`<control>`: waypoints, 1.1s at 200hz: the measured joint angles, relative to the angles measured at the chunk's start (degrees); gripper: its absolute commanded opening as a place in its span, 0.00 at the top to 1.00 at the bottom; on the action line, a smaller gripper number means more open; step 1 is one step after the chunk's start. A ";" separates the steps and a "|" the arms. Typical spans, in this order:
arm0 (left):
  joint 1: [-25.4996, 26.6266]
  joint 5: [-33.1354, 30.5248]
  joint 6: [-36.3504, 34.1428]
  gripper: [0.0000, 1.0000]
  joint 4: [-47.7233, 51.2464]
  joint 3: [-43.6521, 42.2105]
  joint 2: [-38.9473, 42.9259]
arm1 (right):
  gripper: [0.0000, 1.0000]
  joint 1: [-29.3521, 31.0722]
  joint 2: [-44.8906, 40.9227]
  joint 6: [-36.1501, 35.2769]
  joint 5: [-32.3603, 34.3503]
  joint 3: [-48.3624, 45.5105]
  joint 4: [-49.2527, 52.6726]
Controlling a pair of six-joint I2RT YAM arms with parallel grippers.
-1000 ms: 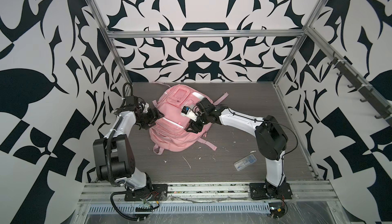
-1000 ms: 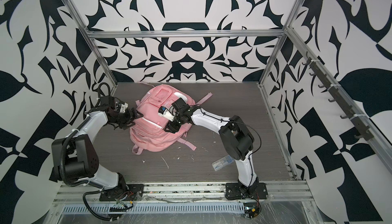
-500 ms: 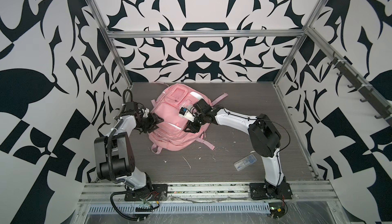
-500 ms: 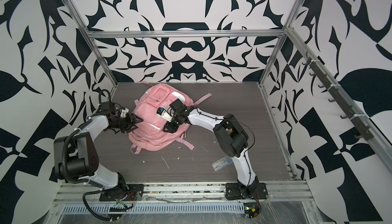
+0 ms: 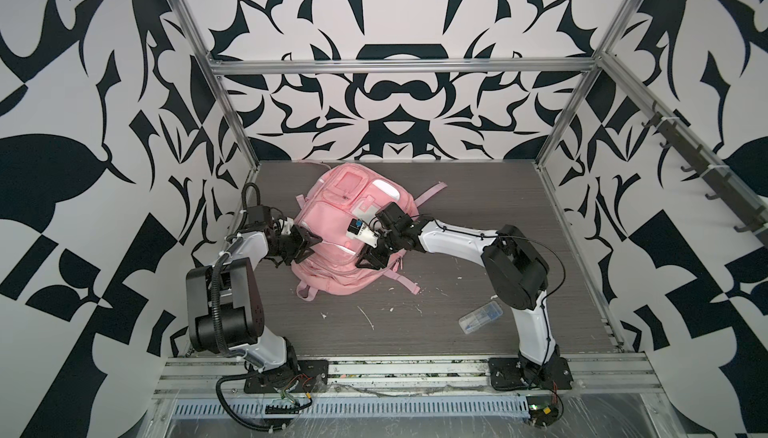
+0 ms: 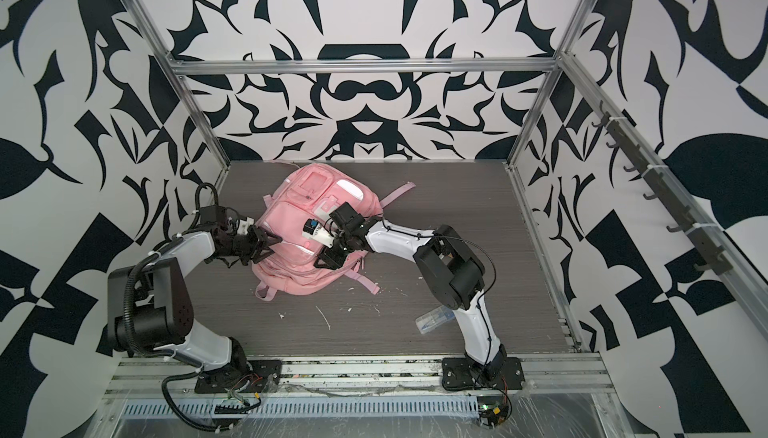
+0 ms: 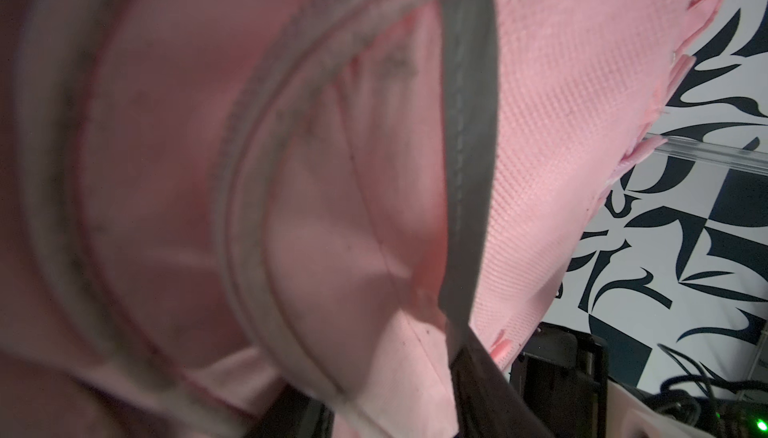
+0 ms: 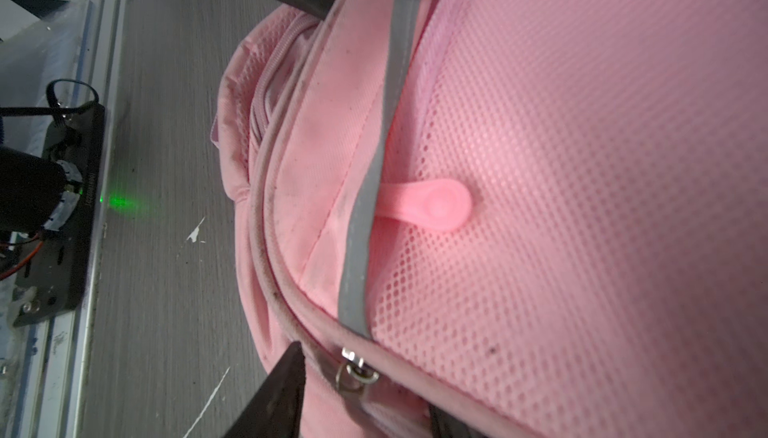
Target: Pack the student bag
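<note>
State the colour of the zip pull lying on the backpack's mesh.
Zip pull: pink, clearest in right wrist view.

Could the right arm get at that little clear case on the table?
Probably yes: the clear case lies uncovered near that arm's base. But the right claw is busy at the pink bag.

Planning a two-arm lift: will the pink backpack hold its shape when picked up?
Probably floppy: the student bag lies slumped and creased, so it should sag between grips. Its loose straps trail on the table and may drag. The mesh front looks grippy, not slippery.
</note>
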State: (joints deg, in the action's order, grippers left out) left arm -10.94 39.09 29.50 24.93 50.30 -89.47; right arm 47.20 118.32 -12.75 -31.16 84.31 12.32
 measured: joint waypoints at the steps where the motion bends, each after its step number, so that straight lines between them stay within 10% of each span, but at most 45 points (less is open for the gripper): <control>1: 0.00 0.00 0.07 0.55 0.00 0.00 0.00 | 0.58 0.00 0.00 0.02 0.02 0.00 -0.02; 80: 0.00 1.16 0.63 0.59 -0.09 -0.61 0.11 | 1.00 1.64 -0.07 -1.49 9.68 -0.63 -1.46; 158: 5.44 3.85 3.32 0.60 -2.10 -10.62 10.73 | 1.00 -1.42 -6.51 3.37 16.35 -7.19 -4.46; 220: 8.04 -1.14 1.51 0.36 13.11 -7.67 22.73 | 1.00 -4.17 -7.39 4.70 20.28 -8.46 -6.62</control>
State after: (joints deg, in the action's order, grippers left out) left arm -2.90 37.95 31.00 38.04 42.63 -66.74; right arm 43.03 110.93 -8.05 -10.87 75.85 5.69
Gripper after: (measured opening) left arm 0.626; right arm 0.069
